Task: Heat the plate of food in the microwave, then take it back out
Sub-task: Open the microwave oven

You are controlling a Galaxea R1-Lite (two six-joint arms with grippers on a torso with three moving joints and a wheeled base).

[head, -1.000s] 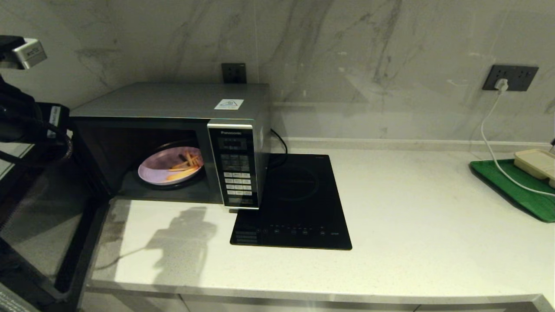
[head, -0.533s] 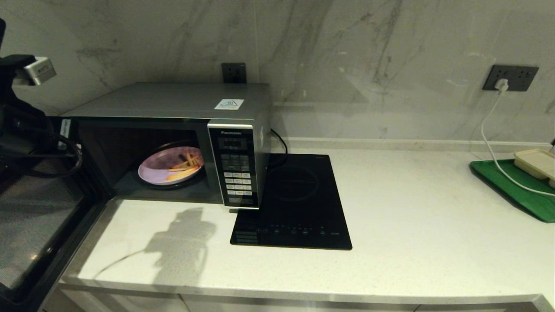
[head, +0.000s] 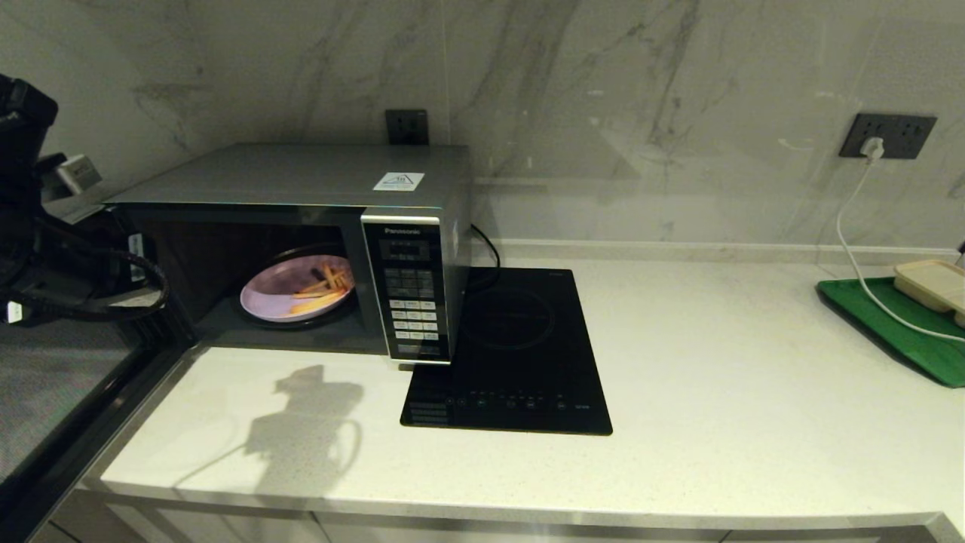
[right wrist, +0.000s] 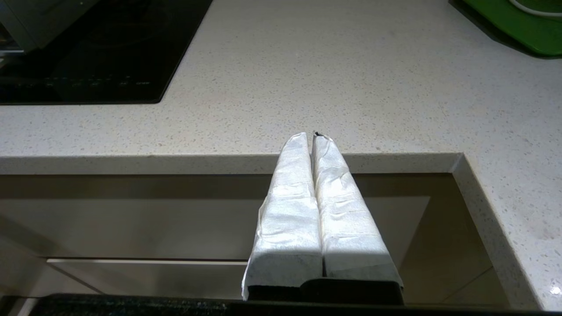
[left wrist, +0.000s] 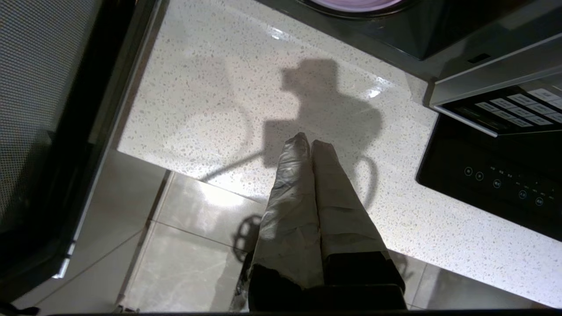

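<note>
The silver-grey microwave (head: 301,177) stands at the back left of the counter. Its dark glass door (head: 53,392) is swung wide out to the left. Inside sits the lilac plate of food (head: 283,298), with orange-yellow fry sticks (head: 320,290) on it. Only a sliver of the plate (left wrist: 355,3) shows in the left wrist view. My left arm (head: 45,249) is at the far left beside the door. The left gripper (left wrist: 310,142) is shut on nothing, above the counter's front edge and apart from the door (left wrist: 44,131). My right gripper (right wrist: 312,136) is shut and empty, low at the counter's front edge.
A flat black induction hob (head: 513,354) lies just right of the microwave's button panel (head: 411,290). At the far right a green tray (head: 905,339) carries a beige rectangular tray (head: 931,283), and a white cable (head: 856,226) runs to it from the wall socket.
The microwave door has swung further out to the left. My left arm has shifted down, and its shadow on the counter moved to the left.
</note>
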